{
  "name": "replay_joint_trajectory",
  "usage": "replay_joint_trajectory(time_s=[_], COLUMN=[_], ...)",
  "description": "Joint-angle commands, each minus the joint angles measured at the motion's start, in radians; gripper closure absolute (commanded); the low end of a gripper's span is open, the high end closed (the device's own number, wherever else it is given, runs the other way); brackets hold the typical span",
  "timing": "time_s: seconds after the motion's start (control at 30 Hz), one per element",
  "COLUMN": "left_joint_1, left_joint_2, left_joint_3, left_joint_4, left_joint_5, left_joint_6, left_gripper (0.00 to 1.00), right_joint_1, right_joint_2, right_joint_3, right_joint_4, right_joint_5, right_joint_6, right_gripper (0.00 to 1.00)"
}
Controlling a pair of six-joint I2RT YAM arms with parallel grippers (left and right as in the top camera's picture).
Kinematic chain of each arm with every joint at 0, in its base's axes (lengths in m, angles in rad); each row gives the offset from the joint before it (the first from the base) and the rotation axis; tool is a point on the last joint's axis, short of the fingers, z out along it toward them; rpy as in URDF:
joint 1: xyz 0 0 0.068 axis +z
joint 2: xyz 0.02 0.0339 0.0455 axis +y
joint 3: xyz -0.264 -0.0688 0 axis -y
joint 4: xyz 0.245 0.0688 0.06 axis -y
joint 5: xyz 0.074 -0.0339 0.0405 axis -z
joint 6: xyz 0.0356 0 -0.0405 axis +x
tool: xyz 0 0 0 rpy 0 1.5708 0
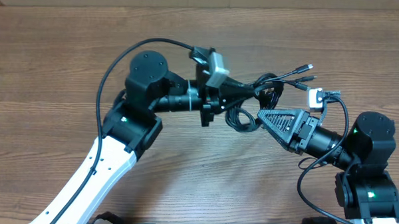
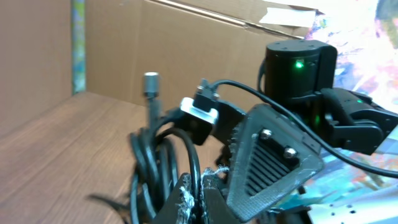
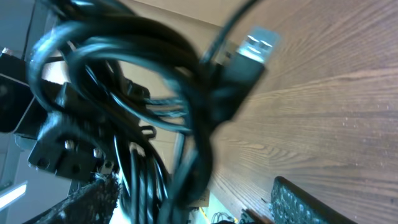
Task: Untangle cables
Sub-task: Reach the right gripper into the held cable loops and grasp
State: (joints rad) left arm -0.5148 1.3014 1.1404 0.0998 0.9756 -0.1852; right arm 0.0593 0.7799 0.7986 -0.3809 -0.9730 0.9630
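Hold cables firm in shut left gripper, bunched at its tips. With right gripper open, loops between its fingers, close on one strand only; pull sideways gently, avoiding tighter knots.

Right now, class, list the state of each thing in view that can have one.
Thin black cables with silvery plug ends: tangled in one bundle.
Left gripper: shut on the cables.
Right gripper: open, fingers either side of the bundle.
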Motion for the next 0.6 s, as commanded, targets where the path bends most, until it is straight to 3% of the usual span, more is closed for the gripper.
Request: replay_joint_trajectory(time_s=[0.0,0.1,0.2,0.53,0.57], left_joint_1=[-0.038,-0.047,-0.048,-0.040,-0.035], left_joint_2=[-0.023,-0.023,-0.023,-0.023,-0.023], left_joint_3=[0.014,0.014,0.014,0.014,0.014], left_joint_4=[0.013,0.017,0.017,-0.005,-0.006], left_joint_5=[-0.026,-0.034,-0.037,-0.074,-0.074], left_joint_6=[-0.022,-0.028,-0.033,-0.067,-0.082], left_gripper=[0.96,0.96,0.96,0.96,0.83], right_joint_1=[-0.002,-0.002,-0.002,-0.003,-0.003], right_joint_2=[-0.002,-0.002,-0.002,-0.002,-0.002], right_joint_3=[0.026,0.026,0.026,0.026,0.026], right_joint_4=[0.017,0.017,0.017,0.016,0.016], right_joint_5=[-0.027,-0.027,-0.027,-0.027,-0.025], right_joint_6=[-0.002,-0.002,-0.002,-0.044,-0.052], right_gripper=[0.40,0.72,0.94,0.96,0.96])
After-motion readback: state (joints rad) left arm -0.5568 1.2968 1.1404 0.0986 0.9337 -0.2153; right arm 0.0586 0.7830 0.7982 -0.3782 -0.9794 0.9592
